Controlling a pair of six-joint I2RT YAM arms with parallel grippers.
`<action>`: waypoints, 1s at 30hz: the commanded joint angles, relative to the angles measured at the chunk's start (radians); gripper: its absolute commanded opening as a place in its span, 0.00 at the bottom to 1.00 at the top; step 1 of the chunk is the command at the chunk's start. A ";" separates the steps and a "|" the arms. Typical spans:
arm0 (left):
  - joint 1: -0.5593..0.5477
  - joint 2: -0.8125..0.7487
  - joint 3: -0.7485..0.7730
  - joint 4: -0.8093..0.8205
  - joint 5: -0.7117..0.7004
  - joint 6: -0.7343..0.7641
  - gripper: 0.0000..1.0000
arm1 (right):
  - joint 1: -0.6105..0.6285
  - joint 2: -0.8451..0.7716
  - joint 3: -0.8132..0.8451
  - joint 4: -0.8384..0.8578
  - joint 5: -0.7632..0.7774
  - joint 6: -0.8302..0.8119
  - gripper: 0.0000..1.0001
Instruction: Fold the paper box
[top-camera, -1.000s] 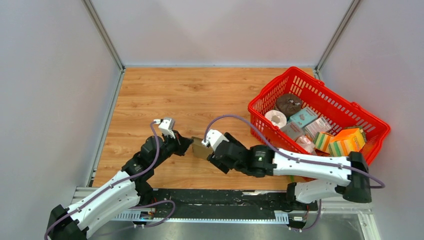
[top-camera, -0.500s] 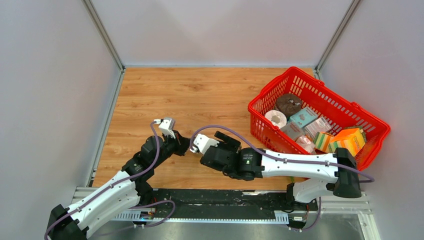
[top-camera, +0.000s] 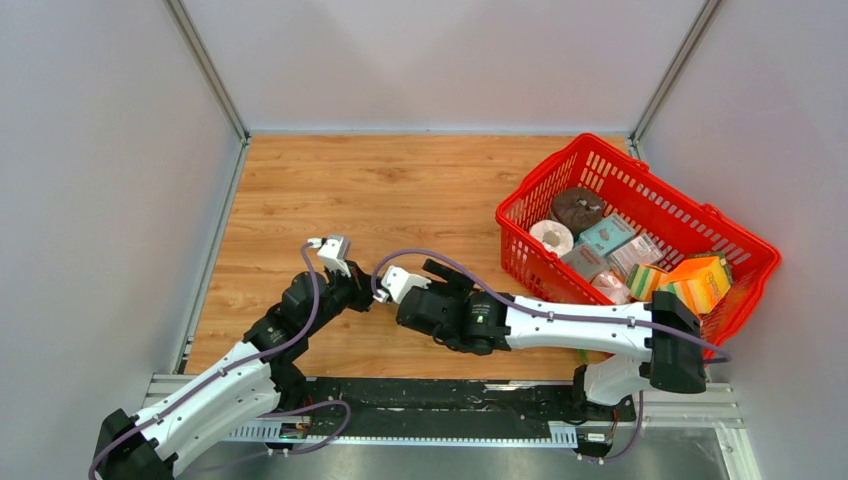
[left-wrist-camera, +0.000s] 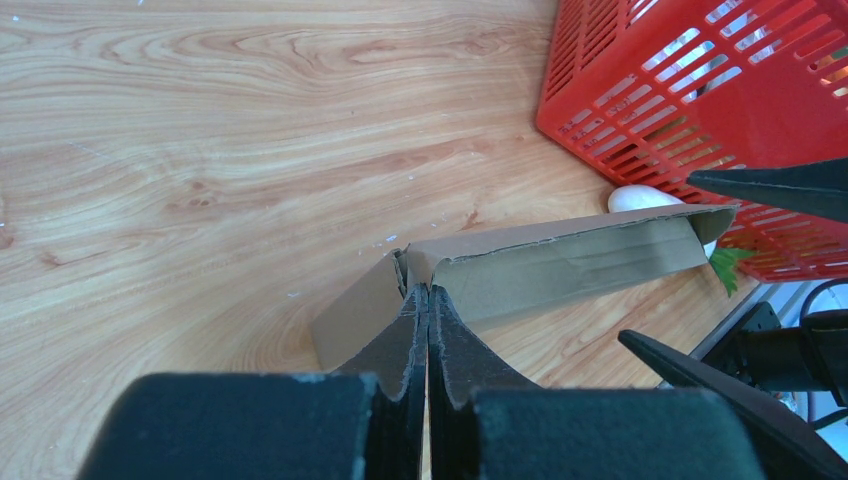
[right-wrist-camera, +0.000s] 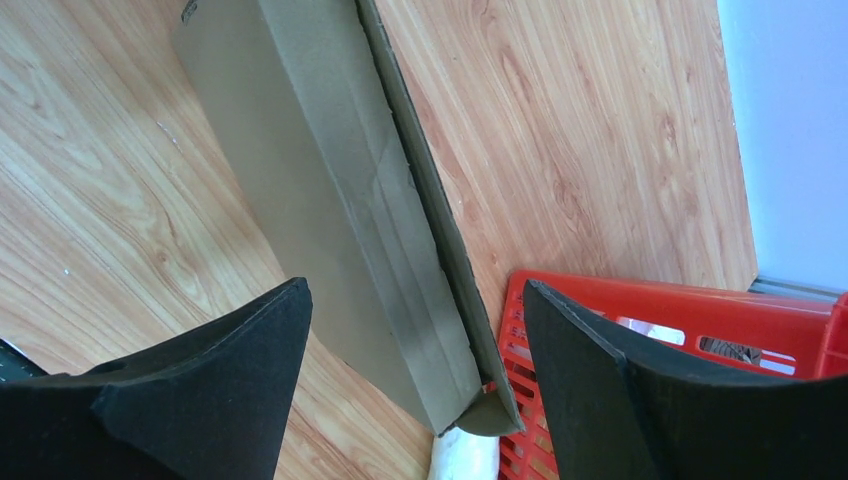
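Paper box (left-wrist-camera: 560, 262): brown cardboard, found on the wooden surface (top-camera: 380, 190) between the two arms, near the red basket (top-camera: 640, 170). In the overhead view it is hidden under the right wrist.
Left jaws: pressed together, pinched on the box's upper edge at its near corner.
Right jaws: spread wide, one finger on either side of the box's long body. No contact can be seen and nothing is held.
Shape so far: one long panel is seen standing up along a crease, with a shorter panel turned at the pinched corner. A long, narrow trough is suggested in the right wrist view.
Far end: open, close to the basket wall and to a white radish (left-wrist-camera: 640, 197) at the basket's foot.
Done, as judged: the long creases appear to be set.
Left, as judged: no end flap is seen tucked and no closed box is formed. The task is placed at midway at most.
Next need, as judged: the free panel is to be pressed over while the corner pinch is kept.
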 joint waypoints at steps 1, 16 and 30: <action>-0.004 0.006 -0.019 -0.079 -0.003 0.006 0.00 | -0.001 0.018 -0.003 0.061 0.028 -0.023 0.82; -0.005 -0.048 -0.027 -0.094 0.006 -0.048 0.08 | 0.037 0.071 -0.055 0.104 0.164 0.016 0.54; 0.041 -0.332 0.062 -0.422 -0.080 -0.275 0.64 | 0.073 0.069 -0.117 0.186 0.191 -0.027 0.46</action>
